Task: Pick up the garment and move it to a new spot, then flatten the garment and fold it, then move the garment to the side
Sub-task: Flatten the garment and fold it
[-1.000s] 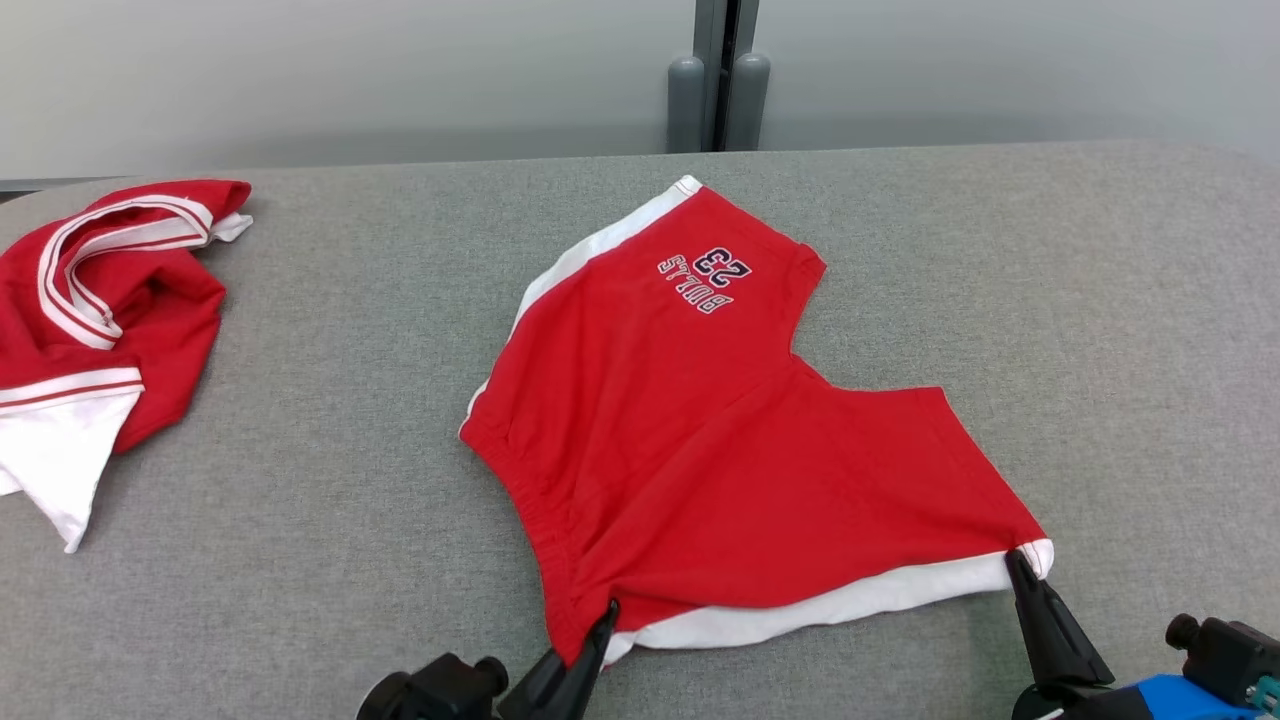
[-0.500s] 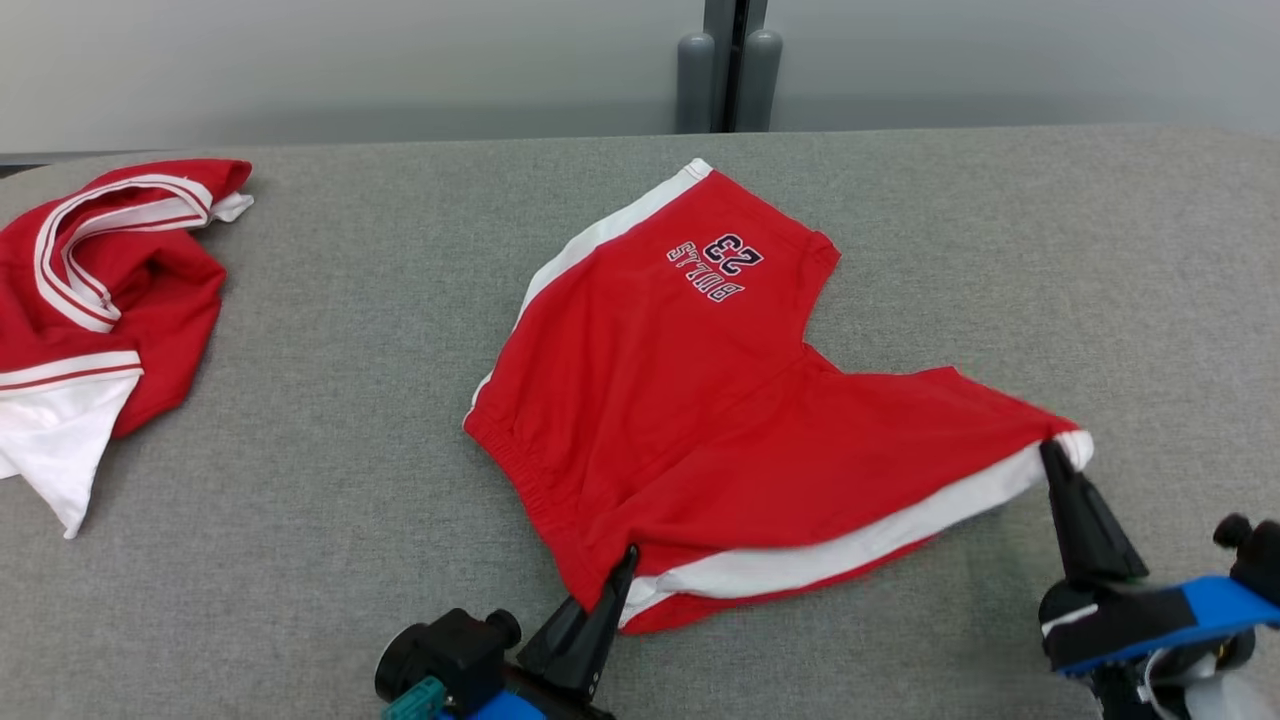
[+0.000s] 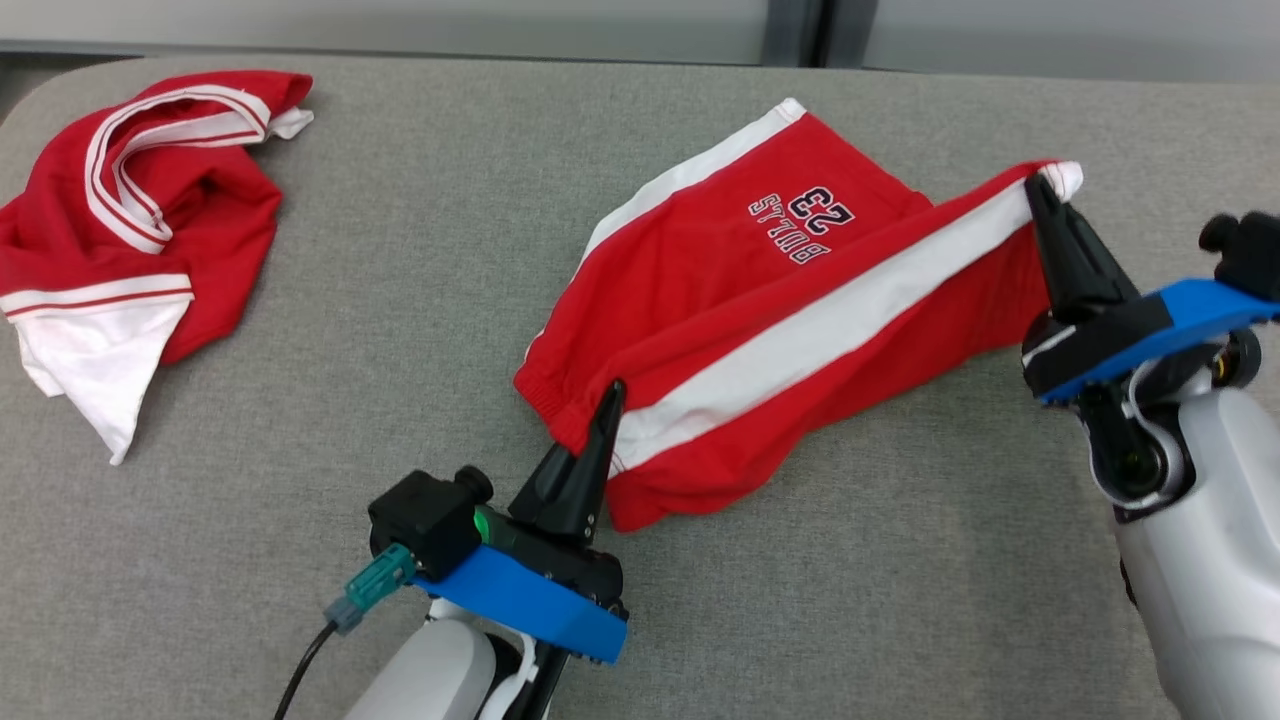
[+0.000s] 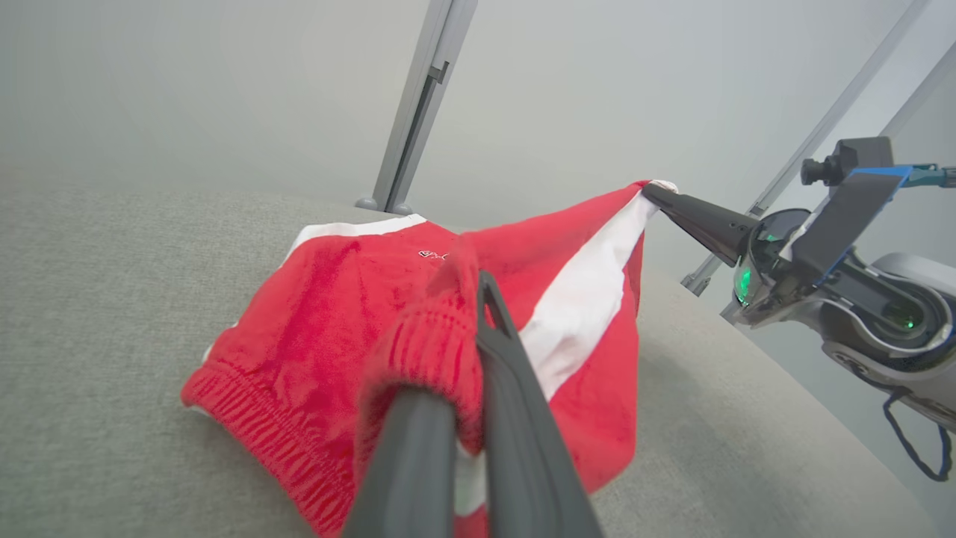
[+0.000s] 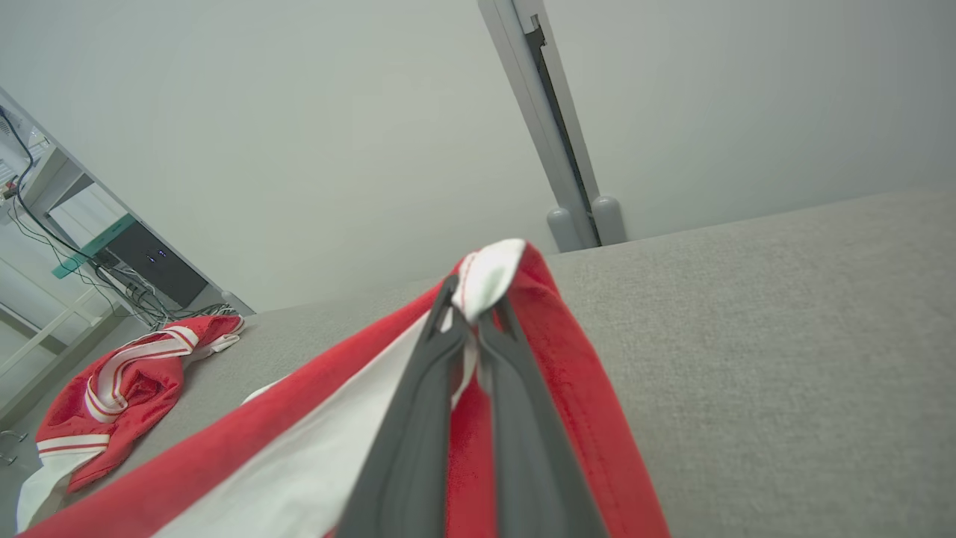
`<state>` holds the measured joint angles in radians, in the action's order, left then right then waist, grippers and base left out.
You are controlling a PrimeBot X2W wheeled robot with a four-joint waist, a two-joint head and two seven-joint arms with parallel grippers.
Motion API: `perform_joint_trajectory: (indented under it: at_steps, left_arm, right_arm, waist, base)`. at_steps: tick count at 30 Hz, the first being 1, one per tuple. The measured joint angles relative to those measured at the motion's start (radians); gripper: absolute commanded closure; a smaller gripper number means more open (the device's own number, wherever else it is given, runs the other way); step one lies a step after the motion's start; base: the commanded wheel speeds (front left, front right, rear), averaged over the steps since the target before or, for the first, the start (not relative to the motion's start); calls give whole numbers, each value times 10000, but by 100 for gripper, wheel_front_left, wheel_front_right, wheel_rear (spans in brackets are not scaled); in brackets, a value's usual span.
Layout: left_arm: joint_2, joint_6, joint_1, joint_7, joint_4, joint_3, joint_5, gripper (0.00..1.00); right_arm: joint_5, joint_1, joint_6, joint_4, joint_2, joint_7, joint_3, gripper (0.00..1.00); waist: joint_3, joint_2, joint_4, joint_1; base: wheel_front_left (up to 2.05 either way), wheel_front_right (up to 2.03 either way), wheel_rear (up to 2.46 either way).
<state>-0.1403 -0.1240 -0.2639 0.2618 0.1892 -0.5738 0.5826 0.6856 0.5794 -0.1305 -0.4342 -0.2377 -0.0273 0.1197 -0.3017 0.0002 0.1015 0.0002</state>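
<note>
The garment (image 3: 740,270) is a pair of red shorts with white side stripes and a "23" print, lying mid-table in the head view with its near half lifted and carried over the far half. My left gripper (image 3: 612,392) is shut on the waistband corner (image 4: 441,336). My right gripper (image 3: 1035,185) is shut on the white-tipped hem corner (image 5: 489,273), held up above the table at the right. The raised white stripe (image 3: 830,330) stretches between the two grippers.
A second red and white garment (image 3: 130,240) lies crumpled at the table's left end, also in the right wrist view (image 5: 127,388). The grey felt table (image 3: 400,300) runs to a pale wall with a grey post (image 5: 553,149).
Both grippers have lifted the shorts' near edge and carried it up and away over the far half, the right gripper much farther. The head camera has tilted down.
</note>
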Motion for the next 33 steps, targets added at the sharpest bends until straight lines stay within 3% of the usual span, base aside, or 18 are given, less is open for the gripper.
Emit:
perform_joint_trajectory:
  at_steps: [11, 22, 23, 24, 25, 26, 27, 33]
  left_arm:
    - [533, -19, -1624, 0, 702, 842, 56, 100]
    - [782, -19, -2520, 0, 1396, 754, 38, 100]
    - [800, -19, -2569, 0, 1442, 711, 40, 100]
    - [813, -19, -2612, 0, 1519, 683, 48, 100]
    - [821, -19, -2648, 0, 1641, 648, 56, 75]
    - [823, -21, -2668, 0, 1714, 610, 48, 13]
    - [826, -21, -2680, 0, 1770, 606, -2, 0]
    - [853, -21, -2520, 0, 1795, 617, -355, 0]
  right_arm:
    - [-673, 3628, 0, -3271, 125, 153, 462, 100]
    - [-1231, 5701, -2, -5979, 105, -58, 976, 100]
    - [-1267, 5787, -2, -6159, 109, -104, 1003, 86]
    - [-1292, 5869, -2, -6297, 115, -167, 1039, 56]
    - [-1290, 5935, -2, -6443, 127, -180, 1080, 0]
    - [-1290, 5983, -2, -6558, 136, -186, 1141, 0]
    - [-1287, 5999, 0, -6650, 146, -242, 1202, 0]
    - [-1258, 5798, 0, -6964, 0, -464, 1866, 0]
  waist:
    - [-1282, 2, 696, 1]
    - [-1960, 1, 1456, -1]
    - [-1993, 1, 1496, -1]
    - [-2022, 2, 1529, -1]
    - [-2040, 2, 1551, 0]
    - [-2047, 2, 1565, 0]
    - [-2035, 2, 1572, 0]
    - [-1659, -1, 1545, -3]
  base:
    - [0, 0, 0]
    - [0, 0, 0]
    - [0, 0, 0]
    - [0, 0, 0]
    - [0, 0, 0]
    - [0, 0, 0]
    - [0, 0, 0]
    - [0, 0, 0]
